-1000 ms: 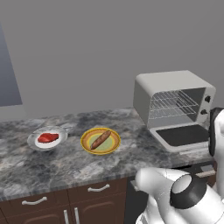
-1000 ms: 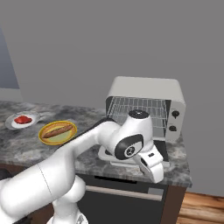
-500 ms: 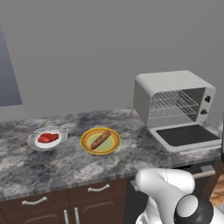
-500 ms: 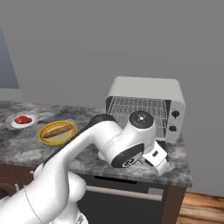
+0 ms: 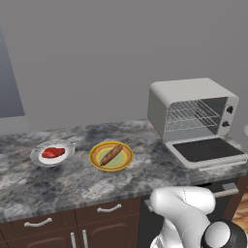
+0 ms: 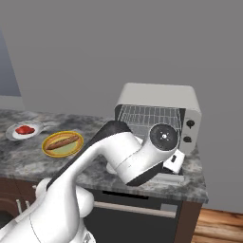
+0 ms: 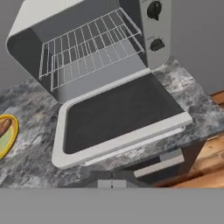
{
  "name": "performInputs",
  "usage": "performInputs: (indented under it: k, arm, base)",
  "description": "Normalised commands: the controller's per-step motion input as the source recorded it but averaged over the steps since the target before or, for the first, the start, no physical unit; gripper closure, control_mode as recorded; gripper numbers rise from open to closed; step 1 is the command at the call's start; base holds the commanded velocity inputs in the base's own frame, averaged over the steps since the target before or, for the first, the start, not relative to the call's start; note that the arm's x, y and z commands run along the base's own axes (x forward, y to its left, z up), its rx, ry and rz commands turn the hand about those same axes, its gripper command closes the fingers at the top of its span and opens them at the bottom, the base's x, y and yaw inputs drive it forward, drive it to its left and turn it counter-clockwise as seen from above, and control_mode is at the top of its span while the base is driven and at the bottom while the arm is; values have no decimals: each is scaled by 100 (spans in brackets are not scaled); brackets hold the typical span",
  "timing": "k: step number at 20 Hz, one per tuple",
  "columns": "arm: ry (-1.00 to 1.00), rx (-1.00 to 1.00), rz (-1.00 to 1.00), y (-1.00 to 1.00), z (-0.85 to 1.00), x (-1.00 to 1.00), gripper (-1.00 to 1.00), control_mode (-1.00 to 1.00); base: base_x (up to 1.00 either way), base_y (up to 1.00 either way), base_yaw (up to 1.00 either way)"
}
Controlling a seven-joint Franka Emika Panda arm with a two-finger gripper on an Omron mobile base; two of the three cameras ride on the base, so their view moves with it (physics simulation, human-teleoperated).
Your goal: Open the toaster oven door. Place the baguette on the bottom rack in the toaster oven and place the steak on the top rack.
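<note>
The toaster oven (image 5: 193, 107) stands at the counter's right end, and its door (image 5: 206, 151) lies folded down flat. In the hand view the top rack (image 7: 83, 37) and the bottom rack (image 7: 105, 57) are both bare wire grids, with the door (image 7: 118, 116) spread below them. My gripper (image 7: 112, 183) is shut on nothing and hovers off the door's front edge, looking down into the oven. The baguette (image 5: 111, 154) lies on a yellow-rimmed green plate (image 5: 126, 162) mid-counter. Further left, the red steak (image 5: 53, 152) sits on a white plate (image 5: 36, 157).
The grey stone counter (image 5: 72, 184) runs left to right over dark wood drawers (image 5: 106, 210). A grey wall rises behind it. My white arm (image 6: 128, 161) crosses in front of the oven's lower half in the right base view. Two black knobs (image 7: 154, 11) sit on the oven's right side.
My arm has swung and turned in front of the oven, and the hand has left the right edge of the left base view. The door has stayed open and the food has not moved.
</note>
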Motion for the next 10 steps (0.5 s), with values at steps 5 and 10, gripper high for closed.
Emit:
performInputs:
  k: [5, 10]
  arm:
    - [-21, 0, 13, 11, 22, 23, 100, -100]
    - [-8, -2, 3, 12, 7, 39, 100, -100]
  base:
    - [0, 0, 0]
    - [0, 0, 0]
